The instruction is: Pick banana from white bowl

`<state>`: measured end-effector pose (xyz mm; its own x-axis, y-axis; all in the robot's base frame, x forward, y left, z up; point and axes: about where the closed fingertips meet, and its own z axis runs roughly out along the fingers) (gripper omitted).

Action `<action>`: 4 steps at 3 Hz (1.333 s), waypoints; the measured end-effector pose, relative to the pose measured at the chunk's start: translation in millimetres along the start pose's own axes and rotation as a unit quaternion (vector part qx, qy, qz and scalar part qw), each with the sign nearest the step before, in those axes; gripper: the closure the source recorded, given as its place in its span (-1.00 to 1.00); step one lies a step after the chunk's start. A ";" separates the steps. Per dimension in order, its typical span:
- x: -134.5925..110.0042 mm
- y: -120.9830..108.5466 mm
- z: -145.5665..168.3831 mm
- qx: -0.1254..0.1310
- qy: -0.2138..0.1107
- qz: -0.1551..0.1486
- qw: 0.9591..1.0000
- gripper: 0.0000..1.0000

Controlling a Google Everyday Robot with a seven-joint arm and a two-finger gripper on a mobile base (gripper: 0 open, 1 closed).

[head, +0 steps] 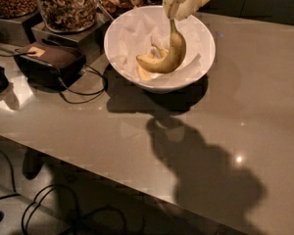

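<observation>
The white bowl [118, 53], lined with crumpled white paper, stands at the back of the grey table. My gripper [175, 14] hangs over the bowl's far side, shut on the long stem of a yellow banana [170, 57]. The banana dangles from it, curving left, lifted a little above the paper. Another banana [156, 52] lies in the bowl behind it, partly hidden.
Glass jars of nuts [71, 6] stand on metal stands at the back left. A dark box [51, 60] with cables lies left of the bowl. The table's front edge [88, 168] runs diagonally, with cables on the floor below.
</observation>
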<state>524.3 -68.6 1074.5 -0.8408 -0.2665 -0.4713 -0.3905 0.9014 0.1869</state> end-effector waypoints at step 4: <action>41.0 3.1 -42.7 -0.015 0.004 0.036 0.999 1.00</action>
<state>472.7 -91.3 1092.5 -0.8696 -0.2039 -0.4496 -0.3398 0.9079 0.2455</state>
